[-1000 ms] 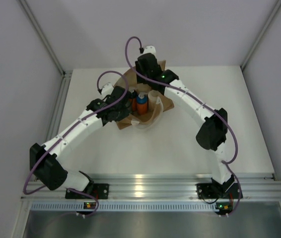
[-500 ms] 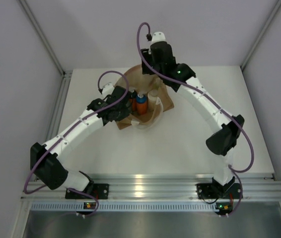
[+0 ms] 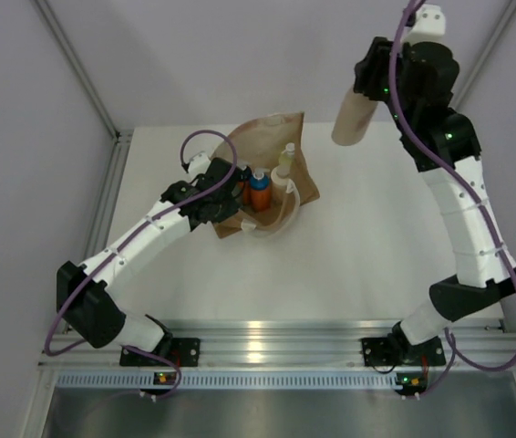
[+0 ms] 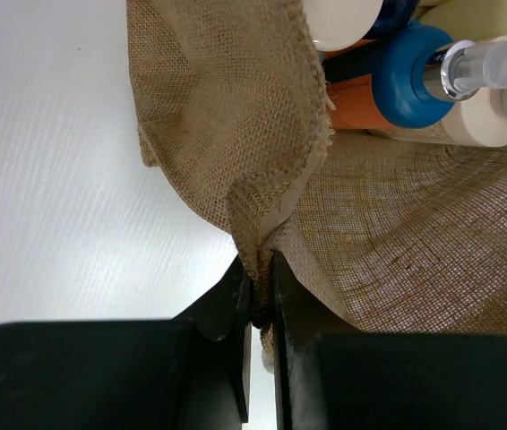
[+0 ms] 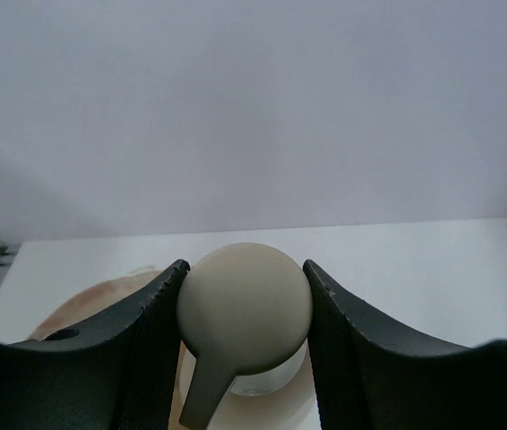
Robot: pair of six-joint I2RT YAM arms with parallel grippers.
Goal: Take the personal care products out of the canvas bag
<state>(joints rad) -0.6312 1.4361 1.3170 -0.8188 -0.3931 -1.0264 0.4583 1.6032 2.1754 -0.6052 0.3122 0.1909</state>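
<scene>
The right pincer [image 5: 244,273] grips a tan bottle [image 3: 355,117] by its rounded cap, jaws narrowed around it. It holds the bottle high in the upper right of the overhead view, well apart from the bag [image 3: 274,139] at centre. The left pincer [image 4: 259,273] is clamped tight on the bag's rim, steadying the mouth. This looks like the carry-away step for one bottle. Next, I'd judge, it needs a bare spot on the desk [image 3: 358,246], a gentle set-down, then a reach for the orange bottle [image 3: 259,193] and the others showing in the bag.
</scene>
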